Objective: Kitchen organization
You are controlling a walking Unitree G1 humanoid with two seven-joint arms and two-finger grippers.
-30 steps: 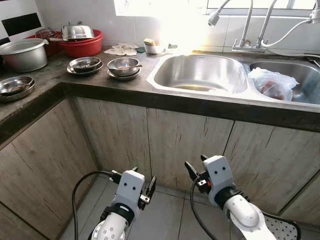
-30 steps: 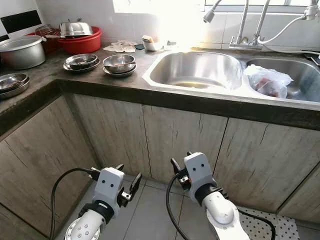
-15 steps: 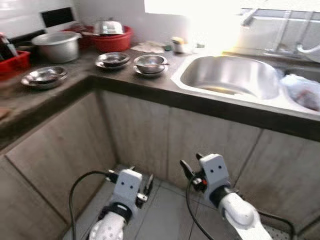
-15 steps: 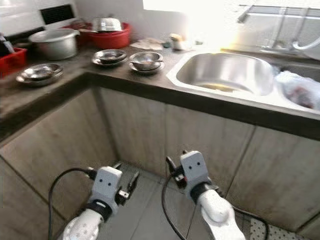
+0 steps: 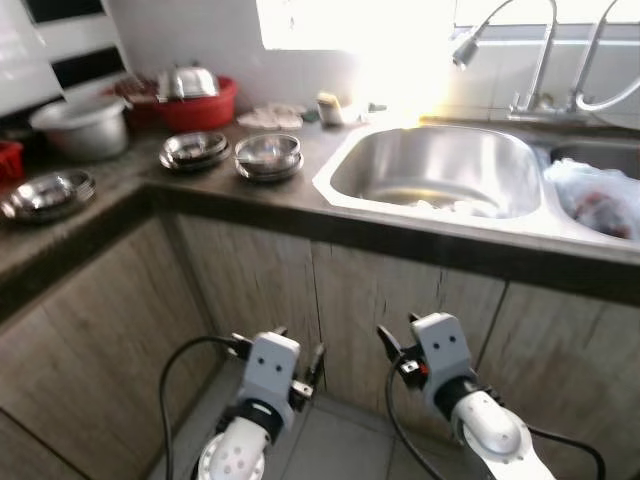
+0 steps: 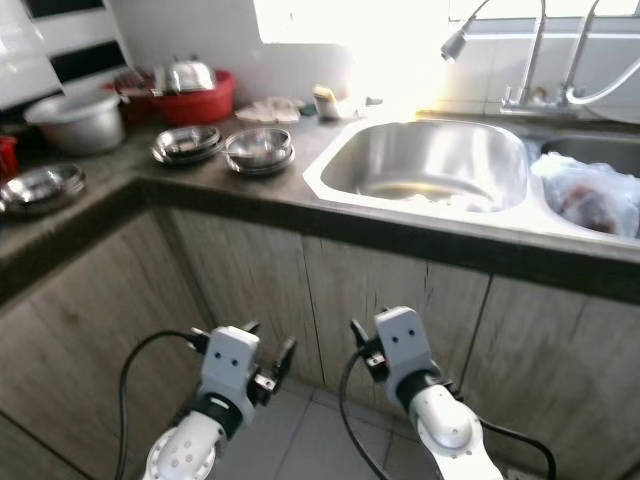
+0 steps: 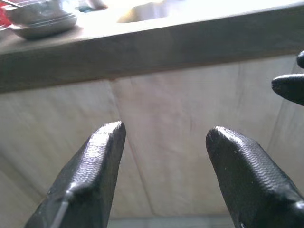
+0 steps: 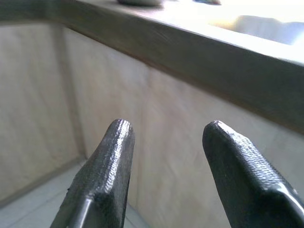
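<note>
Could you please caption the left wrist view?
Open left gripper held low before the wooden cabinet door, under the counter edge.

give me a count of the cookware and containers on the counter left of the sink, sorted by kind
Stacks of round steel bowls and plates: 3, at
Large grey metal pot: 1
Red plastic basin holding a shiny steel lidded pot: 1
Total: 5. Each stack counts as one; single dishes inside are too blurred to separate.

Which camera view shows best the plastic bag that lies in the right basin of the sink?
The right eye view shows the plastic bag best, nearly whole, with something reddish inside. The left eye view cuts it at the picture's edge. The wrist views look at the cabinet fronts below the counter instead.
</note>
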